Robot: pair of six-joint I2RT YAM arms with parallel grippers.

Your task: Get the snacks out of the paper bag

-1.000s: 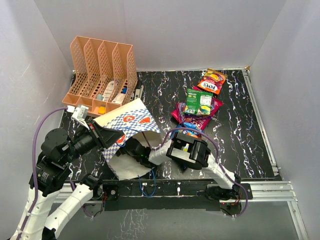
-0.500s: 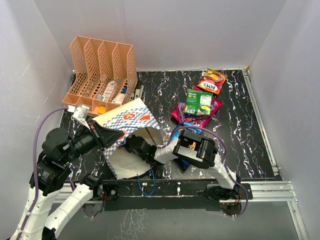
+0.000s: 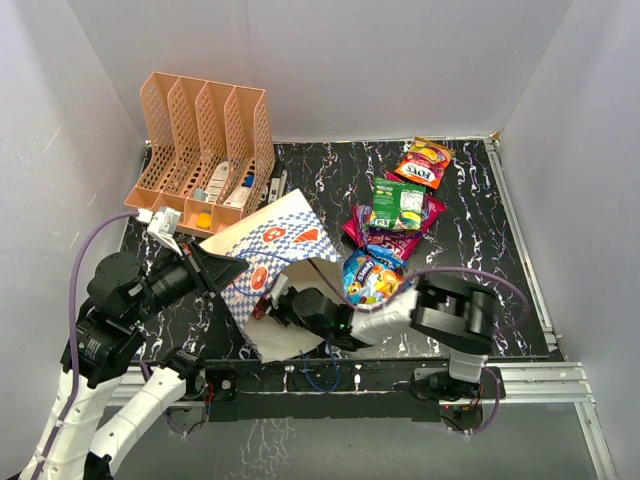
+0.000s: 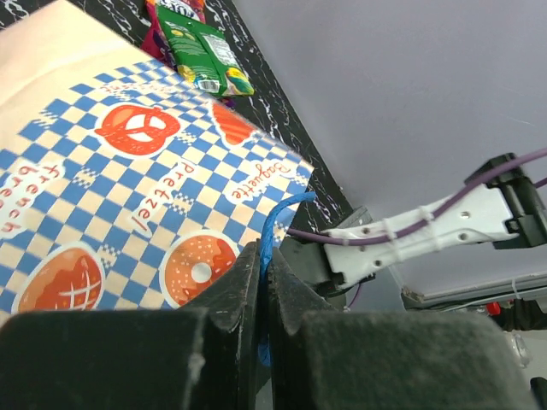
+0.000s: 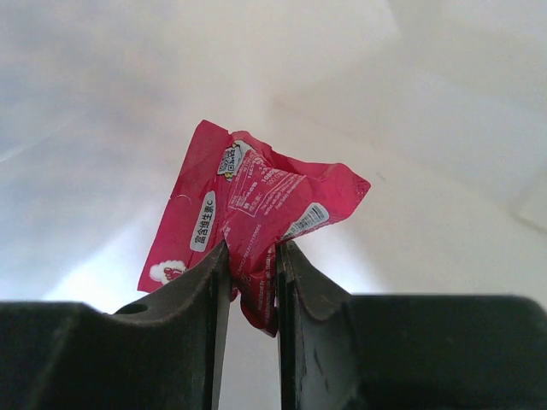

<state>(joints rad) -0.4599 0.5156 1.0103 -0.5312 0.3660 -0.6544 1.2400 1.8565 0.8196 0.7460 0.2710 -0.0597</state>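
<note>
Snacks [image 3: 400, 203] lie on the black marbled table [image 3: 480, 235] between plain grey walls [image 3: 380, 60].

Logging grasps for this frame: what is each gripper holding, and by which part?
Left gripper: the paper bag, pinched by its blue cord handle. Right gripper: a magenta snack pouch, pinched at its lower edge, inside the bag.

Left arm [image 3: 105, 335] and right arm [image 3: 455, 312]: white links are joined by black joint housings. Purple cables [image 3: 72, 290] are routed along both. Matte black wedge-shaped jaws are fitted.
</note>
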